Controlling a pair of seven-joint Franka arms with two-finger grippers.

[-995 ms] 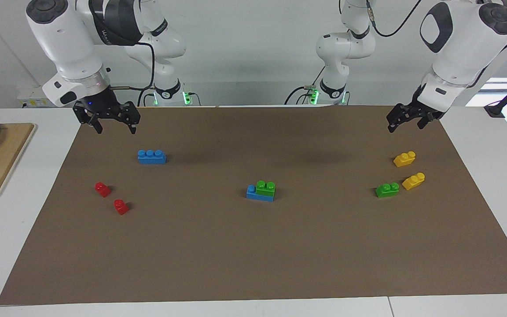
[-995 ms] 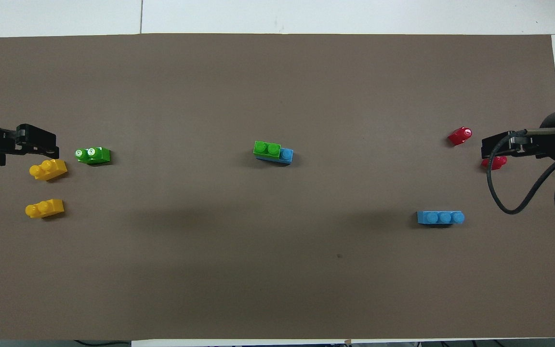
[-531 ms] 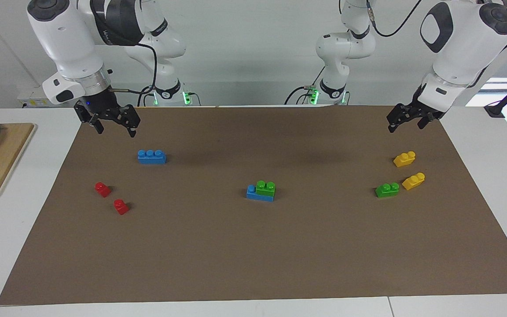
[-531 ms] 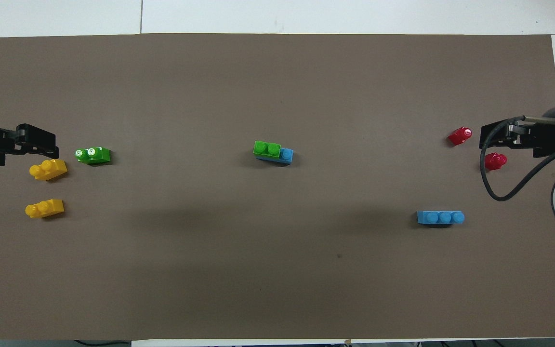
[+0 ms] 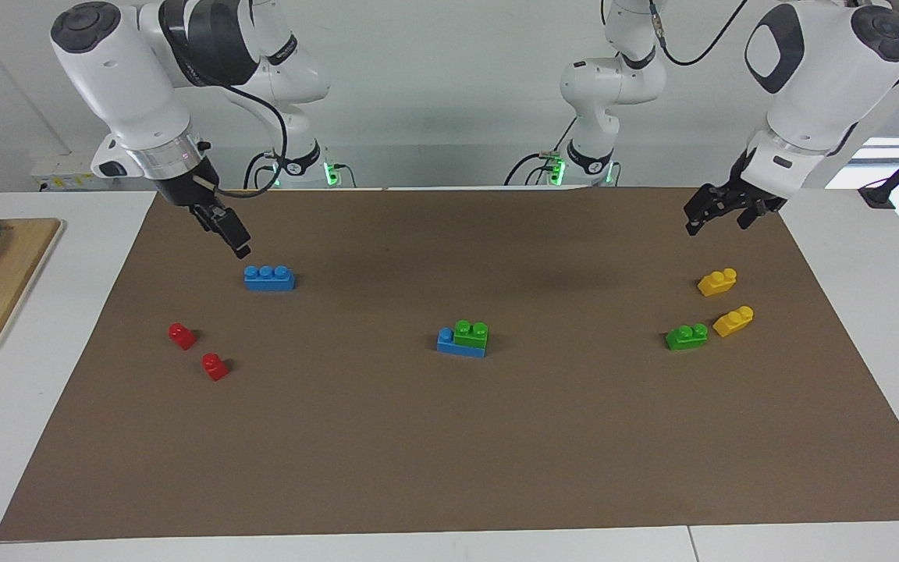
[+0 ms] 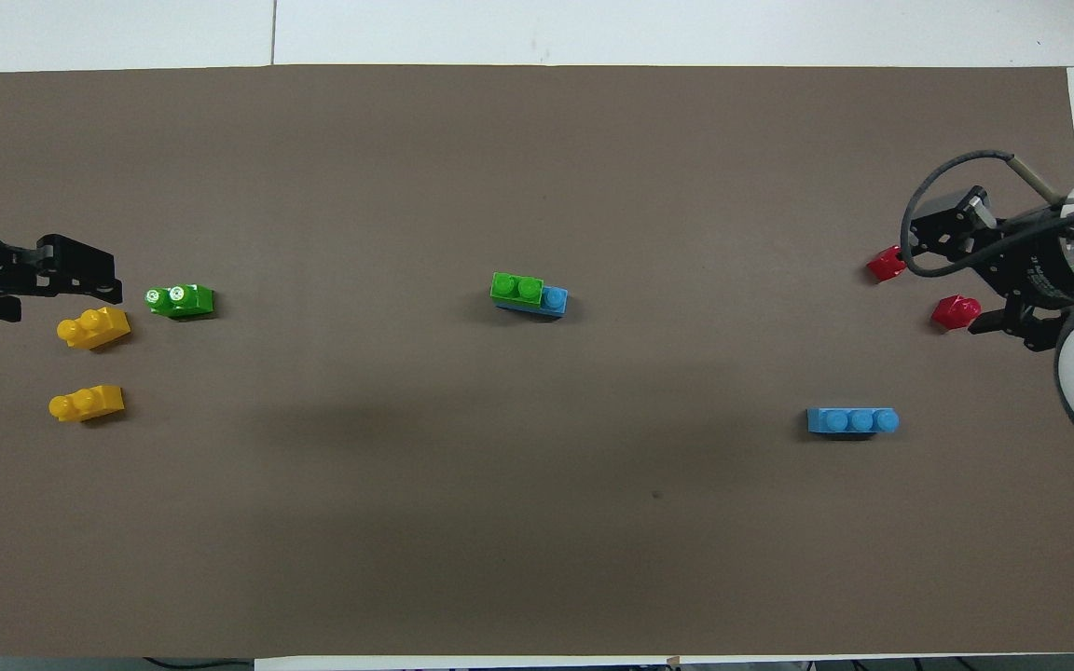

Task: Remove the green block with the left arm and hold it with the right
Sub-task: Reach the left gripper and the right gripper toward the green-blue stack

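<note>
Nothing done: green block (image 5: 470, 333) still seated on blue brick (image 5: 456, 345).
Left gripper (image 5: 716, 214): raised, fingers apart, empty.
Right gripper (image 5: 225, 231): raised, fingers apart, empty.

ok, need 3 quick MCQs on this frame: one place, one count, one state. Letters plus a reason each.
1. The green block in mid-mat sits:
A. on a blue brick
B. on a yellow block
C. bare on the mat

2. Red blocks on the mat:
A. one
B. two
C. three

3. The left hand:
A. grips the green block
B. grips a yellow block
C. holds nothing, up in the air

Key:
1 A, it covers two of the brick's studs, one stud bare.
2 B, one red block and another at the right arm's end.
3 C, it hangs over the mat's edge, clear of every block.
</note>
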